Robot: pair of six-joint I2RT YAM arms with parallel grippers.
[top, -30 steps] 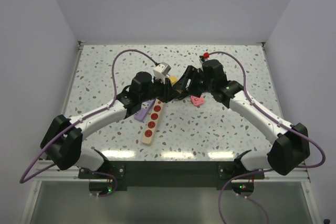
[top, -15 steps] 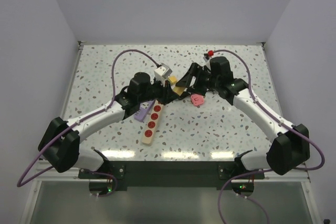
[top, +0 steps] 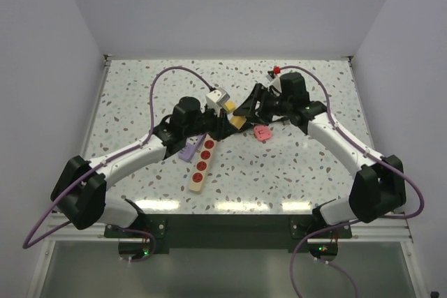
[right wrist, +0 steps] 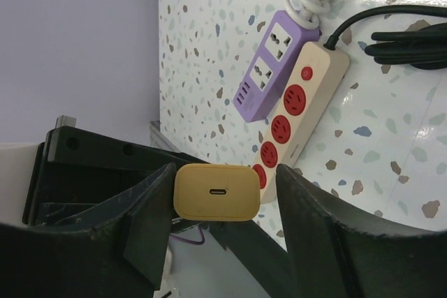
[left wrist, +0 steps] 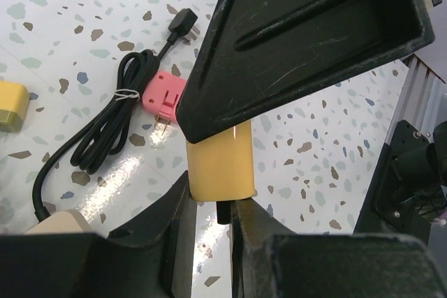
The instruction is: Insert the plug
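Observation:
A yellow plug [left wrist: 220, 162] with a USB-C port on its face [right wrist: 213, 192] is held above the table at mid-height in the top view [top: 239, 121]. My left gripper [left wrist: 209, 197] is shut on it at its lower end, where a dark prong shows between the fingers. My right gripper [right wrist: 225, 174] is open around the same plug, with one finger close to its side and a gap at the other. The beige power strip with red sockets [top: 202, 162] lies on the table below and to the left, also in the right wrist view [right wrist: 293, 120].
A purple power strip [top: 188, 150] lies beside the beige one, also in the right wrist view [right wrist: 269, 64]. A pink plug [top: 262, 132] and a coiled black cable [left wrist: 105, 127] lie right of centre. A grey-white wrist camera sits on the left arm.
The right arm has turned its gripper a little. The left arm and the yellow plug have stayed nearly in place.

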